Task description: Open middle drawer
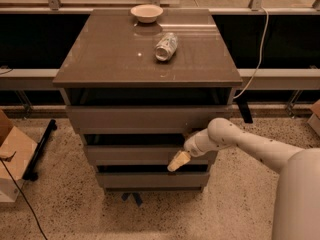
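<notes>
Wide taupe-grey, glossy-fronted middle drawer [135,155]: second of three stacked fronts, with a dark gap above it. Cream-tipped gripper [179,161] on a white arm from the right, at the front's lower right edge; grip state cannot be told. On the brown glossy cabinet top [100,59]: pale round bowl [147,12] and silver can [166,46] on its side.

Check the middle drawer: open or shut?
Looks shut: only a dark gap shows above the middle drawer front, none of its inside. The tool is at its front, right of centre.
</notes>
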Tool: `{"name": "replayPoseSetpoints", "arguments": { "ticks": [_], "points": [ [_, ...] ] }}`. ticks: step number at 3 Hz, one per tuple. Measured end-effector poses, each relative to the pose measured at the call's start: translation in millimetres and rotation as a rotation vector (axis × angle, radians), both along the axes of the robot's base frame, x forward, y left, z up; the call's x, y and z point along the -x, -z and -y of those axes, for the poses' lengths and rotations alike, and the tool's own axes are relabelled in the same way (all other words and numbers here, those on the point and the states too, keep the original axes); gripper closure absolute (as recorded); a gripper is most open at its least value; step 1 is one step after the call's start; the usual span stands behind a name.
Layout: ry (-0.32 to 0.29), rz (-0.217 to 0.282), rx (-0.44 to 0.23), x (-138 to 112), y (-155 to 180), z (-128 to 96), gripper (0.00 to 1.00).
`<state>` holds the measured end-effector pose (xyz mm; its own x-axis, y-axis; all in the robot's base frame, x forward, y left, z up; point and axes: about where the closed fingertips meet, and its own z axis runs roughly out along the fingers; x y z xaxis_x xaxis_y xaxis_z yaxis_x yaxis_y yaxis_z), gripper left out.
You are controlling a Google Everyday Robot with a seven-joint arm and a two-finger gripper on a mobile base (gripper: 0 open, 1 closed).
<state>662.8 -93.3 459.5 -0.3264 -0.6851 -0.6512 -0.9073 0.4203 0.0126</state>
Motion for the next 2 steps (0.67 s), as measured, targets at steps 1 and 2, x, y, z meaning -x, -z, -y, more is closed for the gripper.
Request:
{"name": "replayPoseSetpoints", "arguments": {
  "ticks": [1, 2],
  "points": [
    [-0.027, -0.031, -0.015, -6.5, 21.2, -11.3, 0.27],
    [-0.075, -0.063, 0.007, 12.8, 32.6, -17.7, 0.5]
  ]
}}
